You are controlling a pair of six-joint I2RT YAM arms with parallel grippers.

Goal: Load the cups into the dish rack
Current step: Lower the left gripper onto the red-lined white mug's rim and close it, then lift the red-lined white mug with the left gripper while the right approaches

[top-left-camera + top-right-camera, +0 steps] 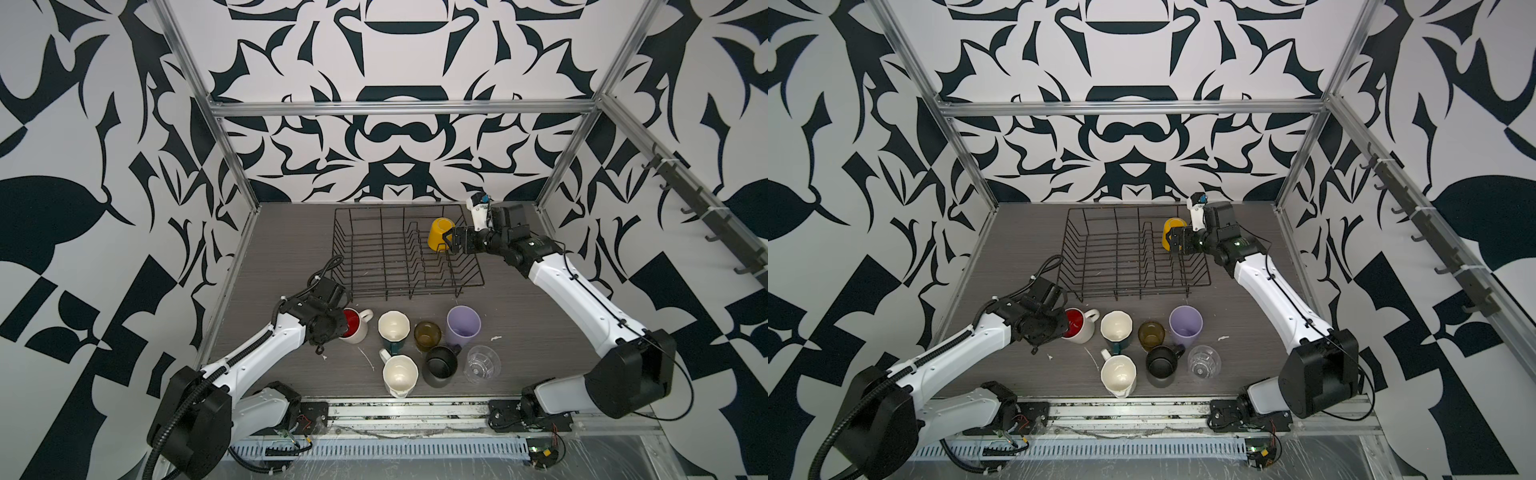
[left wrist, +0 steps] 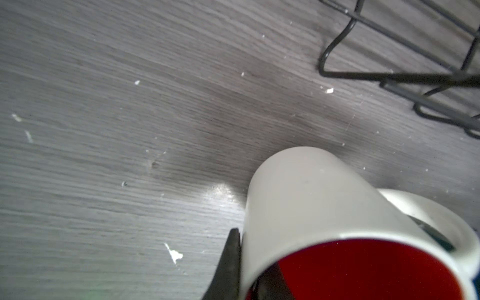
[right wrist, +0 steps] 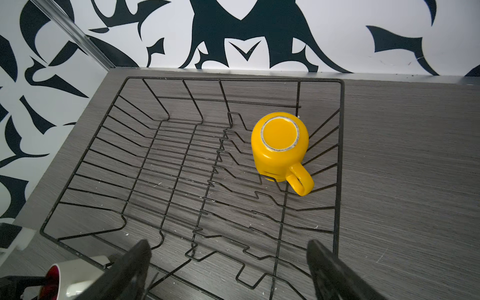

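Note:
The black wire dish rack [image 1: 399,206] [image 1: 1125,208] [image 3: 233,79] stands at the back. A yellow mug [image 1: 439,232] [image 1: 1169,227] [image 3: 279,145] sits upside down in its right end. My right gripper [image 1: 451,242] [image 3: 228,259] hovers open just beside that mug, holding nothing. My left gripper [image 1: 338,326] [image 2: 249,275] is shut on the wall of the white mug with the red inside [image 1: 358,328] [image 1: 1080,326] [image 2: 311,202], one finger in and one out. On the table stand a teal mug [image 1: 392,329], amber glass [image 1: 427,336], lilac tumbler [image 1: 462,326], cream mug [image 1: 399,374], black mug [image 1: 440,365] and clear glass [image 1: 481,363].
Aluminium frame posts [image 1: 232,149] and patterned walls close in the table on three sides. A rail of hooks [image 1: 706,216] runs along the right wall. White flecks lie on the grey tabletop [image 2: 130,130]. The rack's near corner [image 2: 337,72] is close to the white mug.

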